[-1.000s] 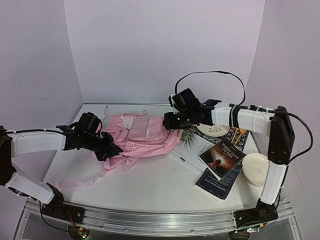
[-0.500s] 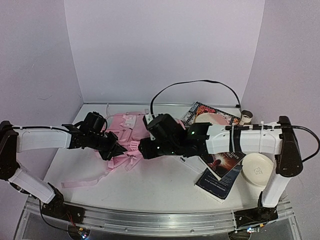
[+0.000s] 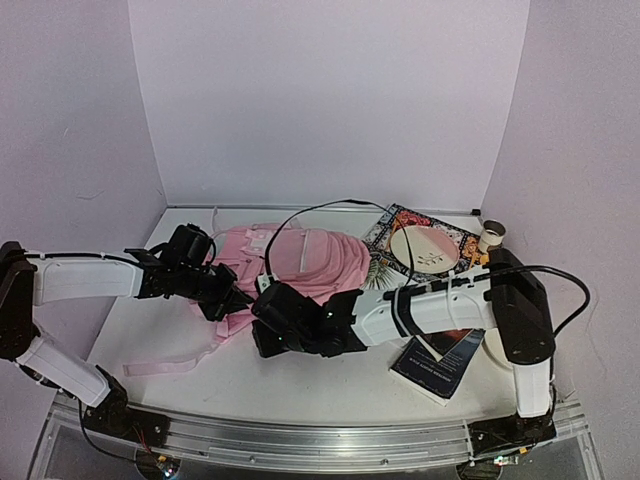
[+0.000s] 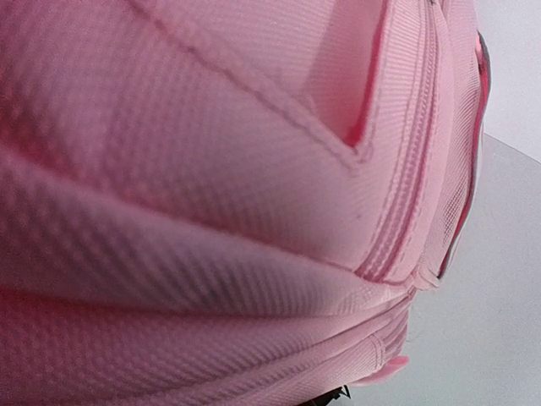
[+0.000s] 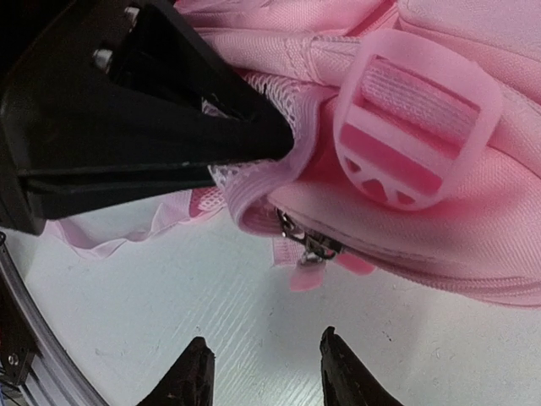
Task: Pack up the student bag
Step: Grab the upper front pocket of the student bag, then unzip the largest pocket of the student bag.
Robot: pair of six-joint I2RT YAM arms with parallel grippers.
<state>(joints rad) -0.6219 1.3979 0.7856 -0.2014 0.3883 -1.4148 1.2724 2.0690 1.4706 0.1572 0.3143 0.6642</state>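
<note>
Well, our left gripper [image 5: 279, 139] pinches the soft, floppy student bag [image 3: 310, 262] by its edge, and our spread right gripper [image 5: 264, 370] should take the zip pull [image 5: 308, 249].

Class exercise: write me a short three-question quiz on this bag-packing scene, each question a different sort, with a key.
1. True or false: the left tool is shut on the student bag's mesh edge.
2. What lies between the right tool's fingertips? A a pen; B only bare table; C a ruler.
3. Fill in: the pale plate rests on a patterned ____.
Key: 1 true; 2 B; 3 mat.
</note>
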